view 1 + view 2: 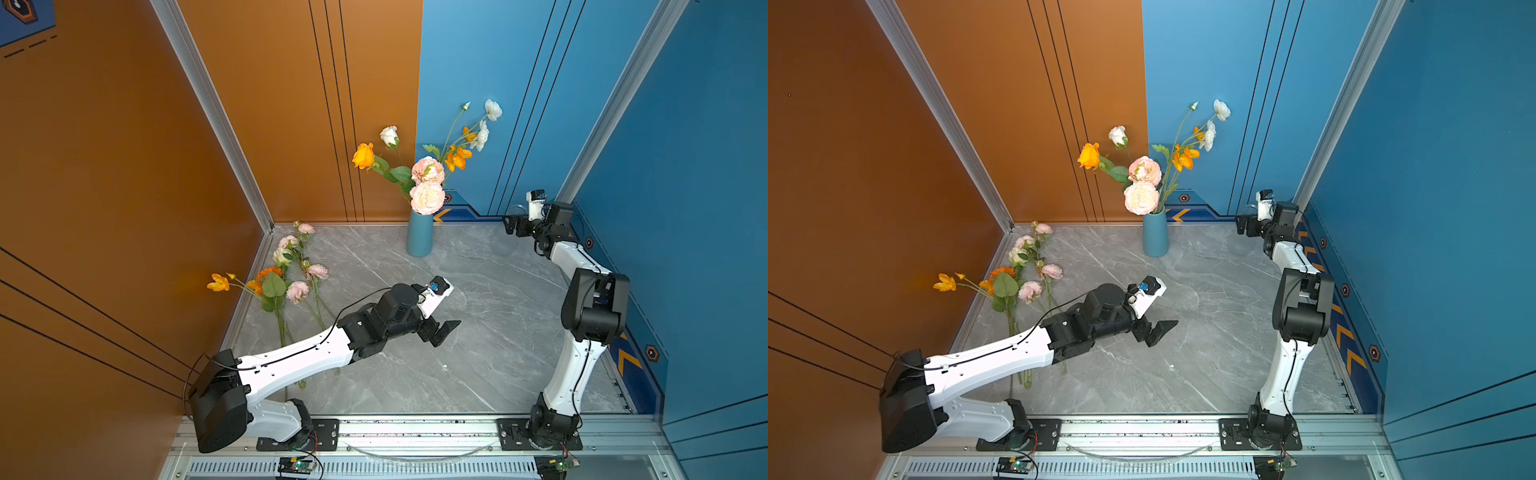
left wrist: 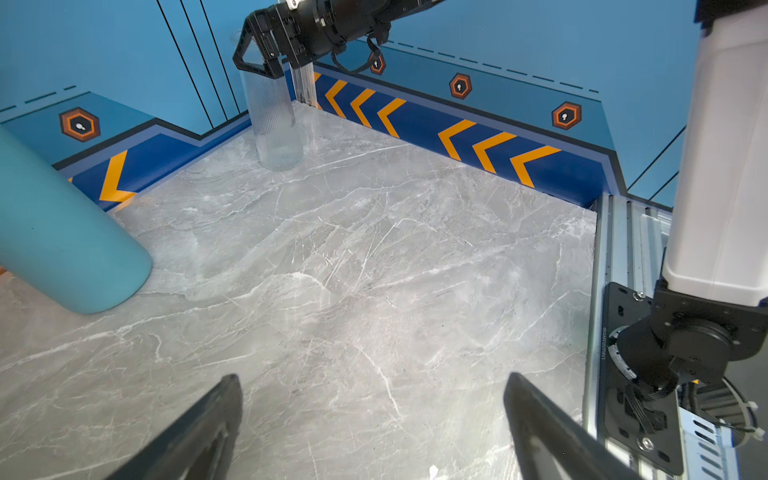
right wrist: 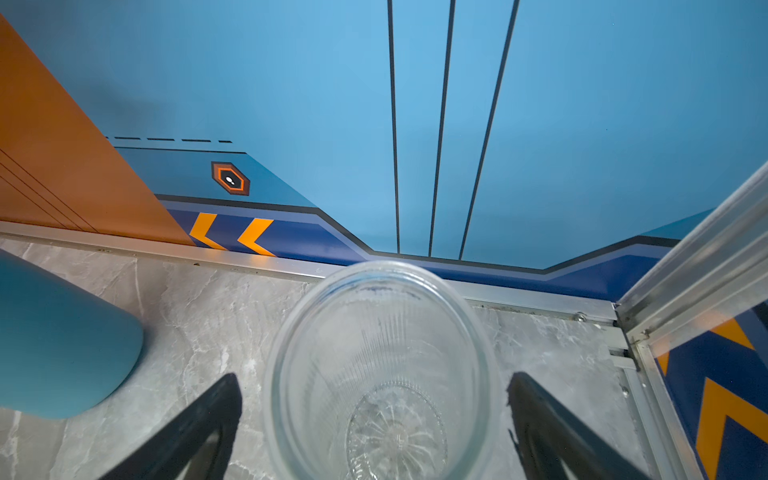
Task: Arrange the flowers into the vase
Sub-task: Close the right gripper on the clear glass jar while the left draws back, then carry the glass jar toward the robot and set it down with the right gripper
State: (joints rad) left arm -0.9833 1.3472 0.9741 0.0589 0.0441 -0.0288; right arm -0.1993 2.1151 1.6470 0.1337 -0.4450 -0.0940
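The flowers, thin green stems with leaves, are in two lots. One bunch (image 1: 427, 183) stands in the tall, smooth matte teal-blue vase (image 1: 419, 235) at the back of the table, close to where the orange wall meets the blue one. It holds one orange rose, one white rose, two large ruffled pale-pink blooms, one spray of small orange blossoms, and one spray with two white blooms and a bud. The loose flowers (image 1: 291, 274) lie flat along the table's left edge with their stems pointing toward the front. They are four pale-pink blooms, one cream bloom, one ruffled orange head and one spray of orange petals that reaches past the left rail. A second vessel, a clear ribbed glass cylinder (image 2: 276, 120), stands in the back right corner; its moulded star-patterned base shows through its mouth. The right gripper (image 3: 374, 376) is at the cylinder's rim with one black finger spread to each side. A thin strip of table shows between each finger and the glass, so it grips nothing. The left gripper (image 1: 449, 332) hangs over the middle of the table, well apart from both vessels and the loose stems, spread wide and holding nothing. The table (image 1: 478, 353) is a grey slab with white marble veins. The two white-shelled arms with black joints are bolted to an aluminium rail (image 1: 415, 432) at the front.
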